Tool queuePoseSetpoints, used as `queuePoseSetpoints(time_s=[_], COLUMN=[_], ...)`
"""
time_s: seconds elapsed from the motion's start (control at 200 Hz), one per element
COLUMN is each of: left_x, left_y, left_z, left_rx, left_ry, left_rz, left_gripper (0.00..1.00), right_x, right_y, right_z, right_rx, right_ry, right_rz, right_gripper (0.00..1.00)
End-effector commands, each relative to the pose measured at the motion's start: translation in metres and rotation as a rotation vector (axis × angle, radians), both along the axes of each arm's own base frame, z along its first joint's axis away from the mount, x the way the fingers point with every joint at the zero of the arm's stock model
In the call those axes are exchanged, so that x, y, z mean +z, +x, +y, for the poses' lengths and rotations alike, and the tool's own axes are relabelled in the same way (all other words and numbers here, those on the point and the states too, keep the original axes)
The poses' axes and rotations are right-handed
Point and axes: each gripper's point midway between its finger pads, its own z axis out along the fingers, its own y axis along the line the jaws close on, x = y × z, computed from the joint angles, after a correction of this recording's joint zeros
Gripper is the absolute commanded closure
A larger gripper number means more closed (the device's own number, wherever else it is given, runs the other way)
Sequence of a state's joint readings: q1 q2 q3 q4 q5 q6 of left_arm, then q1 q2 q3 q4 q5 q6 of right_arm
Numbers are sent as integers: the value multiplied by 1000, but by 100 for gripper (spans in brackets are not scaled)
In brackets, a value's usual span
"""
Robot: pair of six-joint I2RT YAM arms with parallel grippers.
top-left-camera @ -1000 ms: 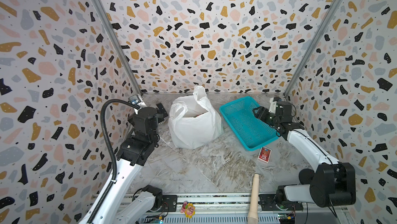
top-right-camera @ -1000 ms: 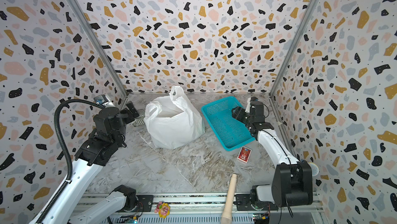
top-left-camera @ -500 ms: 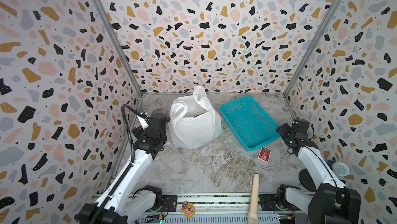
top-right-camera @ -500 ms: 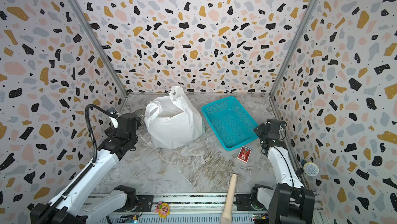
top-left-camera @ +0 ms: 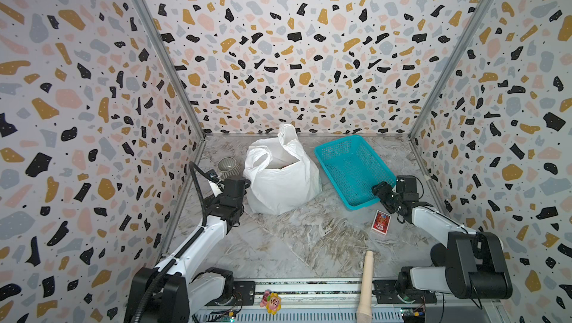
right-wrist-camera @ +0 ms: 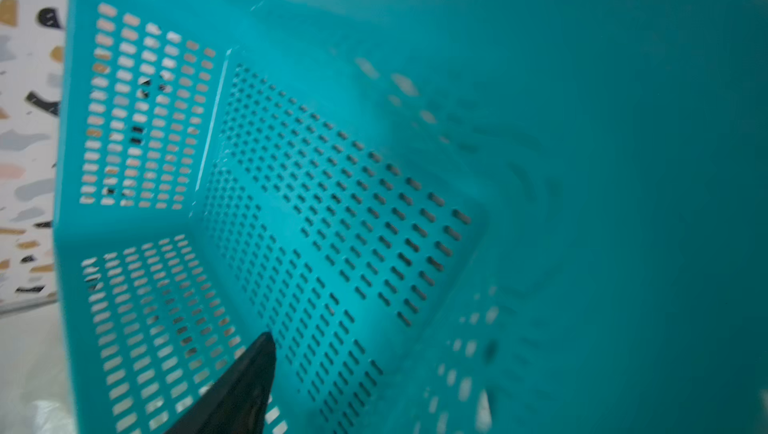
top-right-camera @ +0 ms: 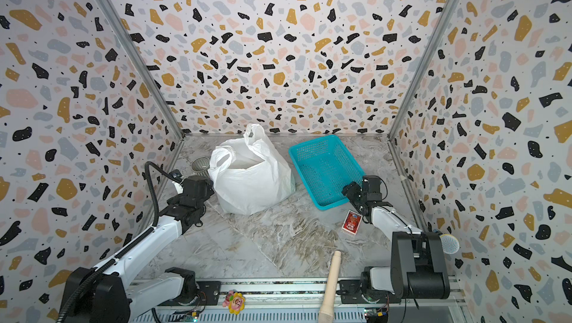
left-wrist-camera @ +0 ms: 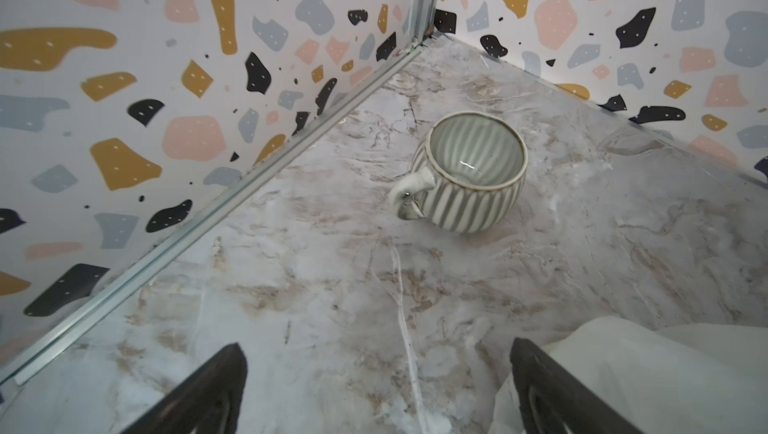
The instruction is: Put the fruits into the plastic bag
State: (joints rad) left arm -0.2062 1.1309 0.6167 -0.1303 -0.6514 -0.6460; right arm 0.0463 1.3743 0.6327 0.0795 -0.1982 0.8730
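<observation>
Plastic bag (top-left-camera: 280, 179) is thin and floppy, so you'd pinch a loop handle (top-left-camera: 286, 135). The left gripper (left-wrist-camera: 376, 344) beside it gapes empty; the right gripper (top-left-camera: 378, 189) is open too.

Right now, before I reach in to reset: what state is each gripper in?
Left gripper: open, holding nothing.
Right gripper: at the basket corner; open, not gripping.
</observation>
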Motion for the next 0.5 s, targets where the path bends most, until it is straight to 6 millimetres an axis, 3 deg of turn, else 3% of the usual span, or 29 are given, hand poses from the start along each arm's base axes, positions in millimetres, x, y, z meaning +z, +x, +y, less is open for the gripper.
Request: queuePoseSetpoints(time_s=[0.0, 0.15, 0.27, 0.375, 0.491], left_x=[-11, -35, -31, -28, -30], left_y=[12, 17, 25, 29, 23], left_z=[-5, 13, 24, 30, 42], left_rx=[-16, 37, 56, 80, 156], left_ry=[-76, -155, -131, -101, -69], left_rz=[-39, -6, 5, 16, 12], left_gripper=[0, 1, 1, 1, 0], right_x=[42, 58, 87, 108, 113], right_y=[36, 47, 44, 37, 22], right_z=[34, 52, 49, 35, 3], right_rx=[187, 315, 315, 249, 119], right_ry=[1, -64, -198, -276, -379], right_rz=[-166, -215, -296, -308, -258], right_gripper=[23, 24, 22, 21, 21])
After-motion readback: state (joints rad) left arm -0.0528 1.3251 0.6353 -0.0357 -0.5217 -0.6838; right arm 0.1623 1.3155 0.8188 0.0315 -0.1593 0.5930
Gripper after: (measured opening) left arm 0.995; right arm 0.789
